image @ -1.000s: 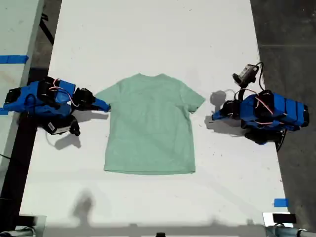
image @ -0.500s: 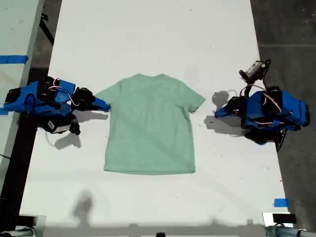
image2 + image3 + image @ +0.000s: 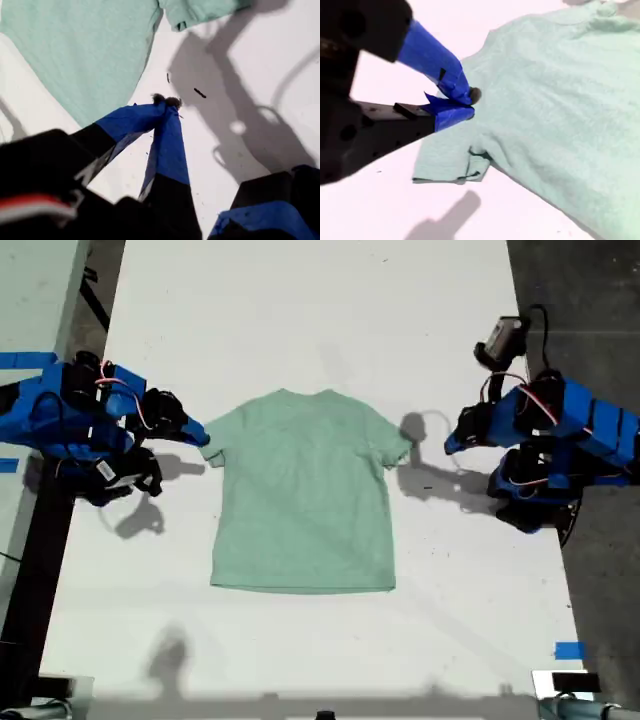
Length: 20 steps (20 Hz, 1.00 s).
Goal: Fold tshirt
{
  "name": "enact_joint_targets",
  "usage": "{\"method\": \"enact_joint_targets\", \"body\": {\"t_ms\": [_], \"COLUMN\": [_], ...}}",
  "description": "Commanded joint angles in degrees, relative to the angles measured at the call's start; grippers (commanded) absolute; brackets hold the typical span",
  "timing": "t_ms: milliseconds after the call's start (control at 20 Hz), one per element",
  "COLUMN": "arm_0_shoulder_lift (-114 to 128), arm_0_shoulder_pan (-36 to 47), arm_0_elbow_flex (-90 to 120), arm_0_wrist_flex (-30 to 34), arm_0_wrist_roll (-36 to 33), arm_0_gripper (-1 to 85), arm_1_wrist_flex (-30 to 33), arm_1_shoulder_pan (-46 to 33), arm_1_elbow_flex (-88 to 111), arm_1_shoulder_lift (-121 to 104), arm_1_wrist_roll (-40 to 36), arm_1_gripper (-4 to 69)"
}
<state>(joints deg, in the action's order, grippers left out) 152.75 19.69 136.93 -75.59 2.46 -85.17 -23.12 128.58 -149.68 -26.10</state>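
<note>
Where the exterior view looks straight down, the tshirt (image 3: pixel 303 492) lies flat and face-up in the middle of a smooth white table (image 3: pixel 310 310), soft pale mint cloth with its collar toward the far edge and its hem square and straight. A blue-and-black arm stands at each side; dark grey floor (image 3: pixel 580 290) runs along the exterior view's right, and a second pale tabletop with blue tape (image 3: pixel 25 360) shows at its left. My second gripper (image 3: pixel 200 433) points at the sleeve on the exterior view's left; my first gripper (image 3: pixel 452 445) sits beside the opposite sleeve, apart from it.

In the first wrist view, my first gripper (image 3: pixel 166 102) has its blue tape-wrapped jaws pressed together on nothing, above bare table crossed by arm shadows, the shirt's side seam and curled sleeve edge (image 3: pixel 186 20) just beyond.

In the second wrist view, my second gripper (image 3: pixel 468 102) hovers over the wrinkled sleeve (image 3: pixel 451 160); its jaws look nearly closed, perhaps a sliver apart, with no cloth between them.
</note>
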Motion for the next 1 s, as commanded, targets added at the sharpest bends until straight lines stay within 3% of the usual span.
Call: {"method": "enact_joint_targets", "body": {"t_ms": [0, 300, 950], "arm_0_shoulder_lift": [-10.11, -30.50, -32.78], "arm_0_shoulder_pan": [3.96, 10.99, 20.39], "arm_0_elbow_flex": [-14.50, -37.62, -40.61], "arm_0_wrist_flex": [-6.24, -19.34, -19.34], "arm_0_wrist_roll": [-6.42, -19.25, -25.93], "arm_0_gripper": [0.1, 0.1, 0.1], "arm_1_wrist_flex": [-5.01, -10.02, -10.46], "arm_1_shoulder_pan": [-2.81, -5.71, -10.90], "arm_1_elbow_flex": [-14.06, -32.96, -48.08], "arm_1_shoulder_lift": [10.37, 29.18, 42.54], "arm_1_wrist_roll": [-5.19, -13.27, -21.53], "arm_1_gripper": [-1.2, -1.2, -1.2]}}
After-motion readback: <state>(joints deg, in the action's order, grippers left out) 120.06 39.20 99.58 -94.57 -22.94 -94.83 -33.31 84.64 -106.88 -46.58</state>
